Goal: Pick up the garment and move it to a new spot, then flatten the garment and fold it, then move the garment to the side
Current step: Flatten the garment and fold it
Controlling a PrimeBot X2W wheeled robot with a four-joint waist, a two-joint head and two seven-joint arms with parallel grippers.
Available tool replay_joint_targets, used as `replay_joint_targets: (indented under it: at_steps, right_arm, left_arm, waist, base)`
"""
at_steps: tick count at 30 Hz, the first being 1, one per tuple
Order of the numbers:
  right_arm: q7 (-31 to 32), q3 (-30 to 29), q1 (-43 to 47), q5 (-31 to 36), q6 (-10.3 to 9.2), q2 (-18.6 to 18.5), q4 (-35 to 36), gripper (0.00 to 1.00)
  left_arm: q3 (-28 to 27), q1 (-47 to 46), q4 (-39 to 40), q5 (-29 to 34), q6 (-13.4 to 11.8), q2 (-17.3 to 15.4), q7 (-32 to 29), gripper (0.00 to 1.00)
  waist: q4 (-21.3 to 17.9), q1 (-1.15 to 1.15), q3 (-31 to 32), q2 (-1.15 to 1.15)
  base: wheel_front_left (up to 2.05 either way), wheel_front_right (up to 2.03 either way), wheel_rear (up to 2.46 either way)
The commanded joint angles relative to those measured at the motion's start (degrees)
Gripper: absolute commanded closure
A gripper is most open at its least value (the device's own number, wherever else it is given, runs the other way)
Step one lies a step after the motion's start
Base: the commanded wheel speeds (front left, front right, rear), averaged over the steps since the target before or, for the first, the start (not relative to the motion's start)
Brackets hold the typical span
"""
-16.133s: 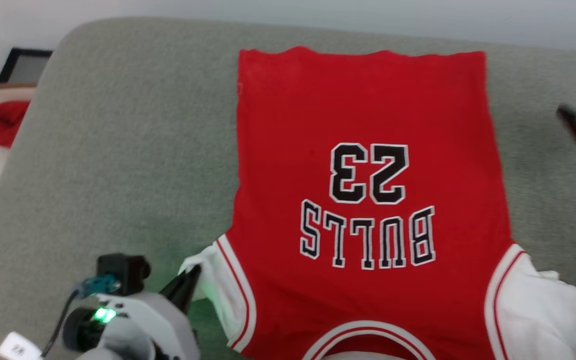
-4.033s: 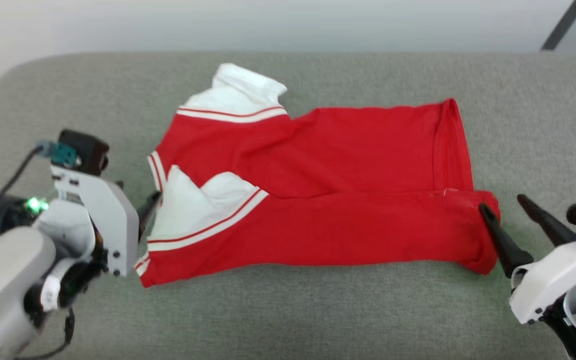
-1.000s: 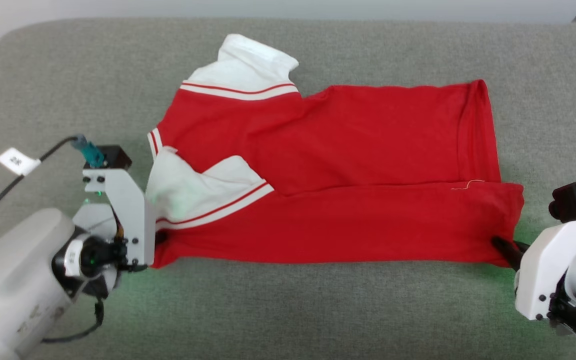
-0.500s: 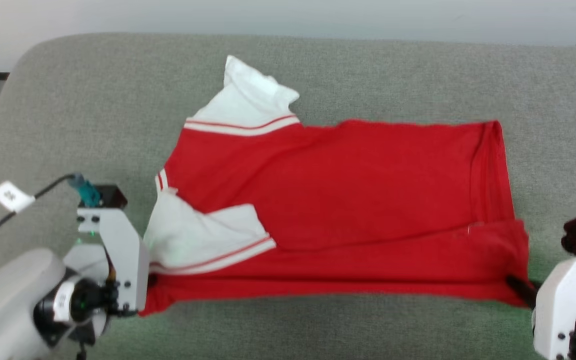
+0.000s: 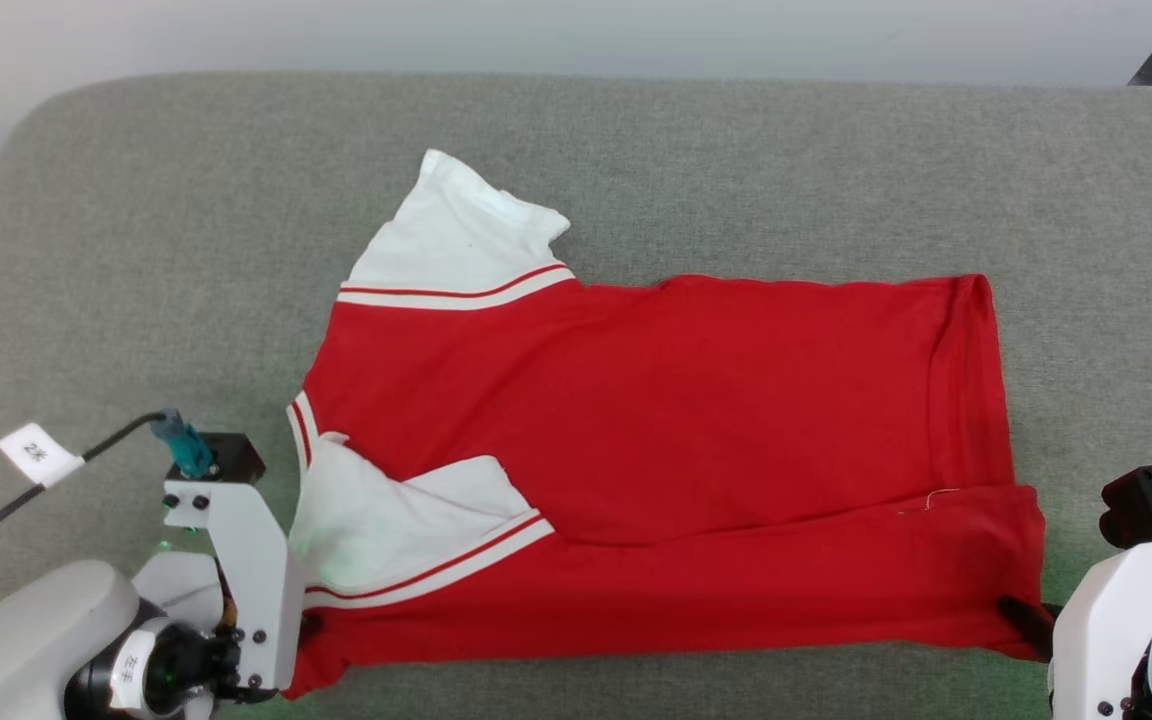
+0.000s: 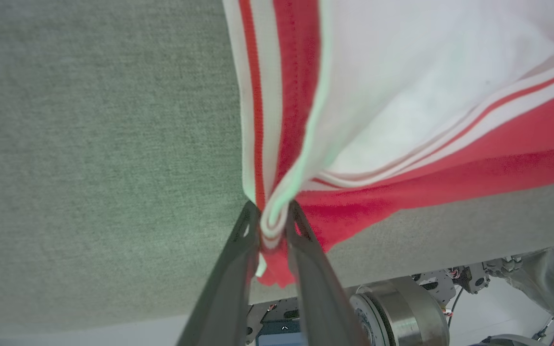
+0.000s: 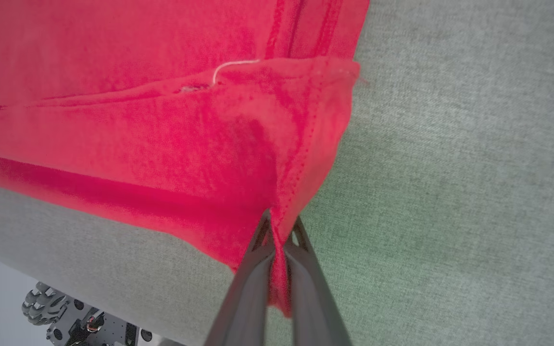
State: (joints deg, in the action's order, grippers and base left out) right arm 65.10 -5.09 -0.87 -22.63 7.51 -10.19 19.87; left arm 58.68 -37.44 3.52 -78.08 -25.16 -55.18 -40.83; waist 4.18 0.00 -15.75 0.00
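Note:
The garment (image 5: 696,420), a red shirt with white sleeves and striped trim, lies sideways on the grey cushion (image 5: 186,250), its near long edge folded over. One white sleeve (image 5: 456,240) points to the far side, the other (image 5: 406,525) lies on the fold. My left gripper (image 5: 308,628) is on the garment's near left corner, and in the left wrist view its fingers (image 6: 272,226) pinch the striped trim (image 6: 260,120). My right gripper (image 5: 1021,612) is shut on the near right hem corner; the right wrist view shows red cloth (image 7: 185,129) pinched in that gripper (image 7: 279,230).
The cushion's near edge (image 6: 113,317) runs just behind both grippers, with the robot's base (image 6: 392,312) below it. A pale wall (image 5: 536,35) stands beyond the cushion's far edge. A tagged cable (image 5: 36,455) trails from my left wrist.
Over the last second both grippers stayed on the near corners and drew the garment toward the cushion's near edge. The head camera has shifted too.

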Motion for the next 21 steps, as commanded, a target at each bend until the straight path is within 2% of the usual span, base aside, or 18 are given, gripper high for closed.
replay_joint_targets:
  at_steps: [1,2,7,12,17,21]
  right_arm:
    - [0.2,0.1,0.1,0.4,-0.04,0.1,-0.1,0.0]
    - [0.3,0.2,0.1,0.4,-0.04,0.2,-0.1,0.0]
    - [0.8,0.4,0.6,0.1,-0.04,0.4,0.3,0.0]
    - [-0.4,-0.7,0.5,-0.3,-0.04,1.0,2.5,0.0]
    - [-8.3,-1.3,-2.1,-0.6,-0.04,2.1,4.7,0.0]
    - [-20.2,-0.6,-5.4,-1.0,-0.03,3.1,4.5,0.0]
  left_arm:
    - [0.2,0.2,0.0,0.5,0.3,0.0,-0.2,0.24]
    - [0.2,0.1,0.0,0.5,0.2,0.2,-0.2,0.0]
    - [0.9,-0.4,0.4,1.5,0.6,-0.5,-0.8,0.0]
    - [-0.2,-1.3,2.2,2.1,0.6,-2.6,-0.2,0.0]
    - [-3.2,-3.5,4.1,3.7,1.6,-3.9,3.9,0.0]
    - [-4.8,-6.5,2.5,7.8,3.9,-3.2,8.9,0.0]
  waist:
    - [-0.1,0.0,0.1,0.0]
    - [-0.2,0.0,0.3,0.0]
    - [-0.7,0.0,1.2,0.0]
    - [-1.6,0.0,2.0,0.0]
    - [-3.2,0.0,2.4,0.0]
    - [-5.0,0.0,2.3,0.0]
  base:
    - [0.0,0.0,0.0]
    - [0.0,0.0,0.0]
    - [0.0,0.0,0.0]
    - [0.0,0.0,0.0]
    - [0.0,0.0,0.0]
    - [0.0,0.0,0.0]
